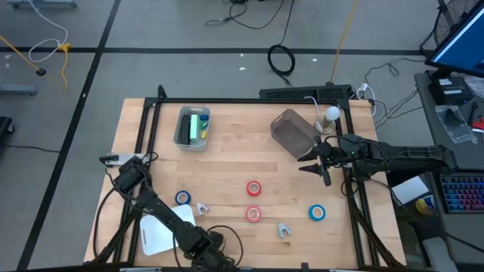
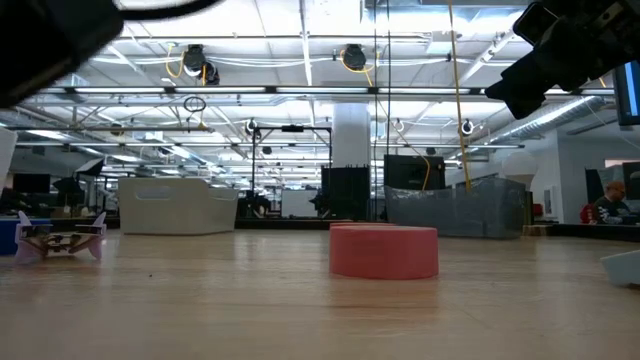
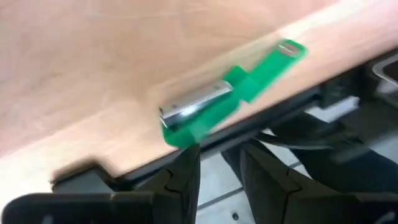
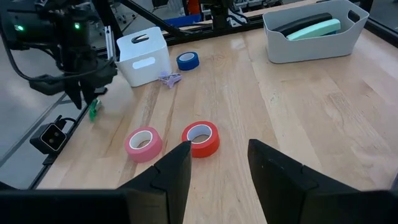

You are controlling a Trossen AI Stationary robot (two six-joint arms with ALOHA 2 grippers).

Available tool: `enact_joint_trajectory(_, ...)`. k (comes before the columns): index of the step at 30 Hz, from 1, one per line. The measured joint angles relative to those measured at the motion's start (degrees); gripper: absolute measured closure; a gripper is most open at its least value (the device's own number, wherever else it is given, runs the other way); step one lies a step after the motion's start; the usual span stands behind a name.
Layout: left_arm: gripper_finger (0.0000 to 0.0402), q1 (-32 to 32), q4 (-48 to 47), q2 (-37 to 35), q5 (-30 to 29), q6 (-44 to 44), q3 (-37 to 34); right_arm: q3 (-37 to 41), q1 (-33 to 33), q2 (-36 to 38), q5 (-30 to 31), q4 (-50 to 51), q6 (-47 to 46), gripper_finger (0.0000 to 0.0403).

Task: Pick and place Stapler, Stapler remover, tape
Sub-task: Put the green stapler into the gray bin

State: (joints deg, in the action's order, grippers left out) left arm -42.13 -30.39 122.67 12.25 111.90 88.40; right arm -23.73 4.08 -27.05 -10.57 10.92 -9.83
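Observation:
A small green stapler with a metal top lies flat at the table's front edge. My left gripper hangs open just over that edge, its fingers pointing steeply down beside the stapler's near end and touching nothing; it also shows in the right wrist view. Two red tape rolls and two blue ones lie flat on the wood. One stapler remover sits by the left blue roll, another near the front. My right gripper waits open above the table's right side.
A grey bin at the back left holds a green and a black stapler. A clear dark box stands at the back right, and a white bin at the front left. A black frame rail borders the table.

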Motion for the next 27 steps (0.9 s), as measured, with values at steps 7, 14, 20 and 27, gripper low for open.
enact_joint_trajectory(7, 0.0286, -0.92, -6.26, -0.05, -3.45, -0.74, 6.13, 0.0, 0.02, -0.02, 0.0, 0.0, 0.05, 0.0252)
enact_joint_trajectory(14, 0.0287, -0.27, -13.46, -0.07, -9.78, -9.81, 10.23, 0.0, 0.0, -0.02, 0.0, 0.0, 0.86, 0.0252)
enact_joint_trajectory(20, 0.0287, 1.42, -13.27, -0.04, -10.6, -18.76, 8.75, 0.0, 0.01, 0.02, -0.02, 0.0, 0.86, 0.0252)
enact_joint_trajectory(27, 0.0287, 2.12, -12.91, 1.41, -8.1, -26.2, 8.47, 0.0, 0.0, 0.02, -0.02, 0.0, 0.92, 0.0252)
